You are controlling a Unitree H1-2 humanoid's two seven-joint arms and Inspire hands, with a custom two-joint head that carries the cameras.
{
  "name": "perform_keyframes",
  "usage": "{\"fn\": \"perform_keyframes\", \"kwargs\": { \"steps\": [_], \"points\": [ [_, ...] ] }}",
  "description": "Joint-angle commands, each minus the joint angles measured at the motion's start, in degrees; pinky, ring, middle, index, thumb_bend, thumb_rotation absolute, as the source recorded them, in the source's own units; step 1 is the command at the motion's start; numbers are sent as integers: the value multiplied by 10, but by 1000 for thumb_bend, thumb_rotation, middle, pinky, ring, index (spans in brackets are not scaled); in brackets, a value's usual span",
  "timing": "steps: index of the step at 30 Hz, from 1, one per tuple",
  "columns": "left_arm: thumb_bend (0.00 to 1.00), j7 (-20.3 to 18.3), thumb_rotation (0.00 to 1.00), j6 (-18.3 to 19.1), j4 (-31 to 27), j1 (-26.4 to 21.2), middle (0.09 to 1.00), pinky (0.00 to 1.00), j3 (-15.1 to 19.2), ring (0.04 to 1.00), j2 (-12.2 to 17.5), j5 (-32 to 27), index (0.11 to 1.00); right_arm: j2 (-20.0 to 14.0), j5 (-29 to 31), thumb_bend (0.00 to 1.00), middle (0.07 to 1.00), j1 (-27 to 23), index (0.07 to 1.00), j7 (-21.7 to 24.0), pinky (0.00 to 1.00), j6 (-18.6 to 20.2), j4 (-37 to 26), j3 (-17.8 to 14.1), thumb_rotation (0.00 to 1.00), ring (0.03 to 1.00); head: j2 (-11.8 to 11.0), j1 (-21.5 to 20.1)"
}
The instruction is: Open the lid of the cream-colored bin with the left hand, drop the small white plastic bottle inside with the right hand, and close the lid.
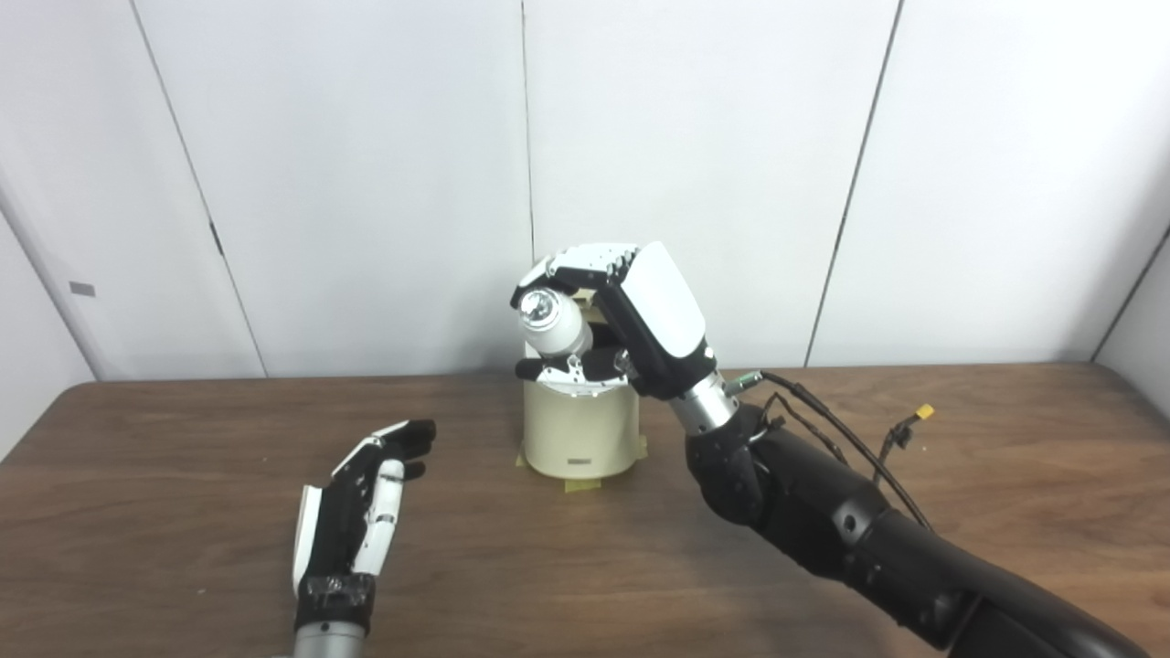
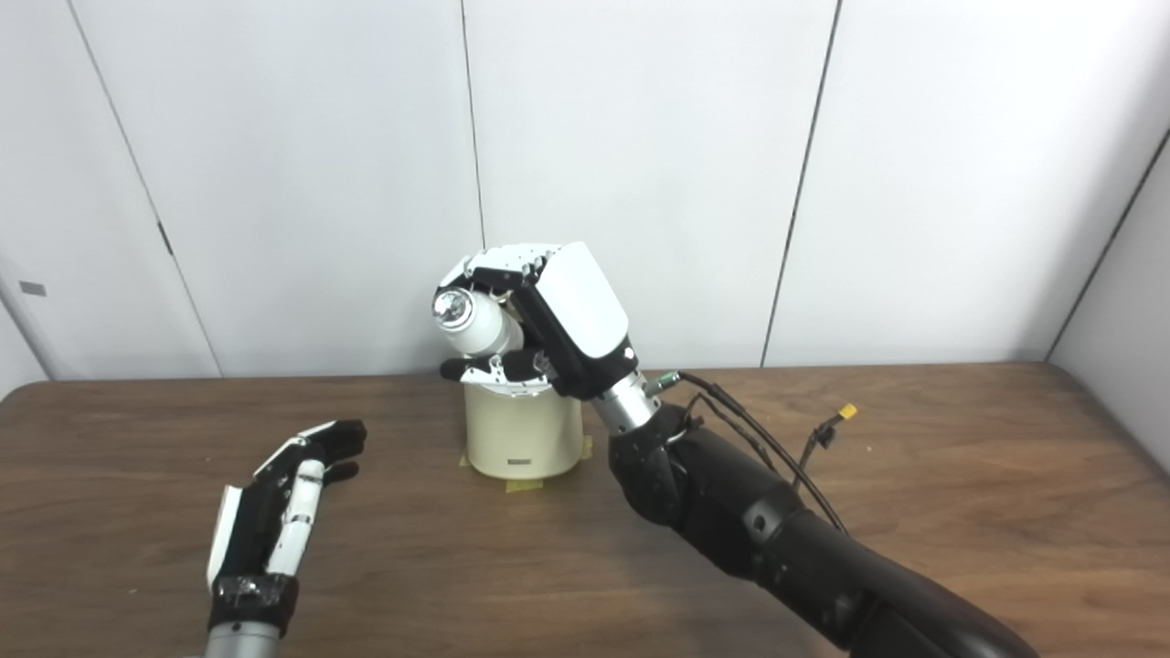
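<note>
Black-and-white robot hands on dark arms

Each robot hand, left point(image 1: 361, 498) and right point(image 1: 631, 320), has white shells, black fingertips and a silver wrist; black cables point(image 1: 841, 434) with a yellow plug point(image 1: 925, 412) trail the right forearm.

- table point(image 1: 183, 567): brown wood grain, matt
- bin point(image 1: 581, 429): smooth cream plastic (slight sheen)
- bottle point(image 1: 554, 325): glossy white plastic, shiny silvery cap
- right hand point(image 1: 631, 320): glossy white and black shells

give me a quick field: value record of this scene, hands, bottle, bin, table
left hand: open, holding nothing, low over the table, left of the bin
right hand: shut on the bottle, above the bin
bottle: small, white, tilted, shiny end toward the camera
bin: cream-colored, upright, yellow tape at its base; lid state hidden by the right hand
table: dark wood
</note>
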Motion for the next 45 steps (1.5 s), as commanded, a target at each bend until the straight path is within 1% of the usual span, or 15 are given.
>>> {"fn": "perform_keyframes", "kwargs": {
  "steps": [1,8,11,21,28,33,39,45],
  "points": [
    [150,1,774,-10,-24,-11,752,754,-2,778,-1,2,719,-8,0,518,497,-21,493,-19,364,-12,-10,-4,0,426,1,1],
    [154,0,794,-5,-26,-11,751,751,-4,777,0,4,719,-9,-6,518,497,-14,492,-24,365,-12,-12,1,0,426,0,1],
    [145,0,805,-9,-22,-12,751,749,-4,777,2,5,720,-10,-17,519,498,-13,489,-27,366,-12,-9,0,0,427,-1,1],
    [142,2,793,-13,-21,-11,748,733,-5,771,1,6,717,-15,-43,518,502,-15,486,-36,354,-12,-6,7,0,421,-2,3],
    [148,2,786,-15,-19,-12,749,744,-5,775,1,6,717,-11,-38,518,499,-12,489,-35,354,-12,5,6,0,419,-2,3],
    [139,1,774,-9,-24,-10,750,744,-6,777,-1,5,717,-11,-38,518,499,-16,489,-40,355,-12,13,8,0,421,-2,6],
    [141,2,766,-14,-22,-10,748,734,-9,772,0,8,717,-9,-41,518,499,-25,489,-43,353,-12,24,11,0,422,-3,9],
    [140,5,764,-15,-23,-9,746,734,-11,771,-2,14,714,-7,-36,517,500,-37,489,-54,344,-12,42,25,0,419,-3,13]
  ]
}}
